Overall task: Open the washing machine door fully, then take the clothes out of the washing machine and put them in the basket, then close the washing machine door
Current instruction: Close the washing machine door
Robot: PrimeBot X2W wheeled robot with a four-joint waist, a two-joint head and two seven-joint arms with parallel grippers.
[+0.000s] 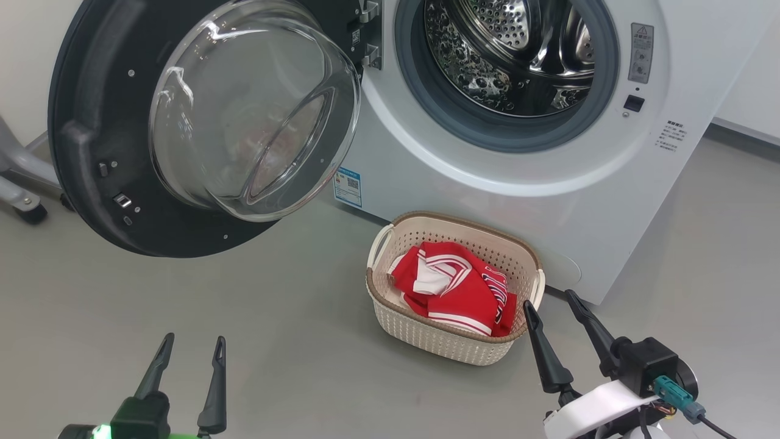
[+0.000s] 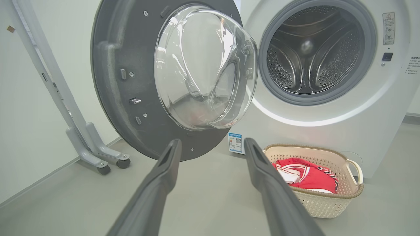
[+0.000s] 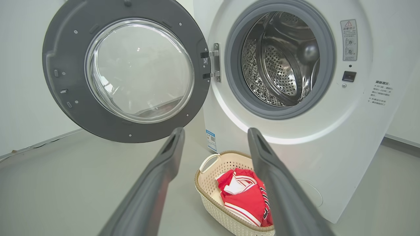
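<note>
- As we look down from the head, the washing machine door (image 1: 91,152) stands wide open at the left of the washing machine (image 1: 548,201), its glass bowl turned towards us, and the steel drum (image 1: 506,55) shows its shiny perforated wall
- The basket (image 1: 463,222) stands on the grey floor (image 1: 274,317) close before the machine's front, and the clothes (image 1: 457,286), red with white stripes, lie inside it
- Our left gripper (image 1: 194,337) is at the lower left, fingers spread wide and holding nothing; our right gripper (image 1: 548,298), just beside the basket's right end, is equally wide and empty
- From the left wrist, we see the two fingers far apart above the floor, the open door ahead of them, and the basket with the clothes at the right of them; a grey wheeled stand (image 2: 95,154) is near the wall on the left
- From the right wrist, the fingers are again wide with nothing between the pads; the basket lies low between them, partly behind one finger, under the open drum
</note>
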